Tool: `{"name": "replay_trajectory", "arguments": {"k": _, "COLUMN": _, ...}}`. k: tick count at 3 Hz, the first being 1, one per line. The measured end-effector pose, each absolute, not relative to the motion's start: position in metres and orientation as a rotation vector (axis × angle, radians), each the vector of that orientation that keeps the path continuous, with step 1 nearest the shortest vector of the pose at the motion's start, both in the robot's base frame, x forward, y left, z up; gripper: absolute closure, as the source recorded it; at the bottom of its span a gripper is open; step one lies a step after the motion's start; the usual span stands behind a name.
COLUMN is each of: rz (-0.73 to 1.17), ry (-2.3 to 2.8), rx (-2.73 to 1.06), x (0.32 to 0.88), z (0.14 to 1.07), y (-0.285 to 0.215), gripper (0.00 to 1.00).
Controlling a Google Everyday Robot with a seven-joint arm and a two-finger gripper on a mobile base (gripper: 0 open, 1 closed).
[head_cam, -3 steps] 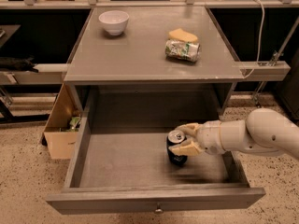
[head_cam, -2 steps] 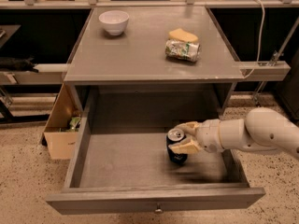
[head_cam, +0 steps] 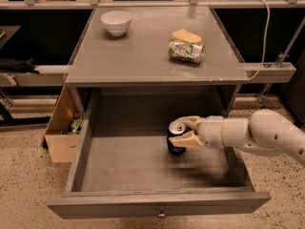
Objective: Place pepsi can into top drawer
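Note:
The top drawer point(head_cam: 143, 202) is pulled wide open below the grey tabletop, its small knob at the front centre. The pepsi can point(head_cam: 173, 146), dark blue with a silver top, stands upright on the drawer floor, right of centre. My gripper point(head_cam: 184, 131) reaches in from the right on a white arm. Its two cream fingers point(head_cam: 189, 122) sit on either side of the can's upper part, closed on it.
On the tabletop point(head_cam: 143, 56) are a white bowl point(head_cam: 116, 22) at the back left, and a silvery-green can lying on its side with a yellow piece point(head_cam: 186, 36) behind it. A tan cardboard box point(head_cam: 61, 130) stands on the floor left of the drawer.

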State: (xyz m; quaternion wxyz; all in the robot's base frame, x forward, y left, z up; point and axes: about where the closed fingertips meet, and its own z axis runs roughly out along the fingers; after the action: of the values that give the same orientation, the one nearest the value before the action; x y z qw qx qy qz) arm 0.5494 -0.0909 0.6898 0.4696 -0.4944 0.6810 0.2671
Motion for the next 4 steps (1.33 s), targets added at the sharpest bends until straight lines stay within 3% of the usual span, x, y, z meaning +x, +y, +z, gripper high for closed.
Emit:
{"name": "replay_trajectory", "arguments": {"k": 2, "rz": 0.682, "ry": 1.616, "rx": -1.17, "x": 0.5534, "z": 0.6911, "y": -0.0852, "gripper": 0.97}}
{"name": "replay_trajectory", "arguments": {"k": 4, "rz": 0.702, "ry": 1.608, "rx": -1.143, "x": 0.5525, "z": 0.6872, "y": -0.086, "gripper": 0.51}}
